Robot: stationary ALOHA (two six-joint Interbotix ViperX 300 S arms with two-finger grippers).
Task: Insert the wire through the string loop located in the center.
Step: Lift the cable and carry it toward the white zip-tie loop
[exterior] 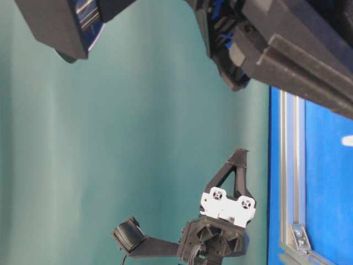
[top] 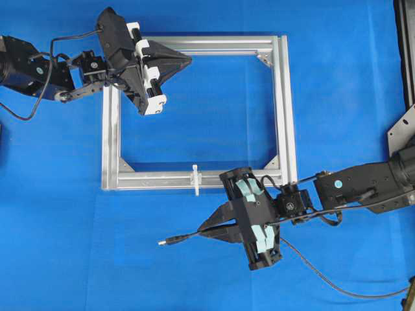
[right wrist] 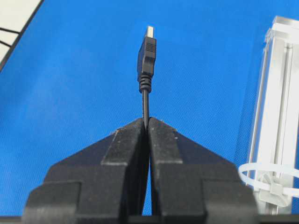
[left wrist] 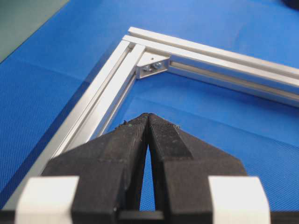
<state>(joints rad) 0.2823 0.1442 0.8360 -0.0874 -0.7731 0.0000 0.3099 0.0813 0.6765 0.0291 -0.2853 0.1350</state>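
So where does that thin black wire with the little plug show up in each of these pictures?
Overhead: the thin black wire with its small silver-tipped plug lies low and centre, pinched in the right pincer.
Table-level: not visible.
Left wrist: not visible.
Right wrist: plug at top centre, sticking out beyond the shut pincer.
Shared landmark: the silver aluminium frame, at the right edge of the right wrist view.

My left gripper (top: 188,60) hangs with its black fingers (left wrist: 140,140) pressed tip to tip, holding nothing, its arm reaching in from the overhead view's upper left. My right gripper (top: 202,228) points leftward from the lower right, jaws clamped on the wire (right wrist: 146,100) just behind its plug.
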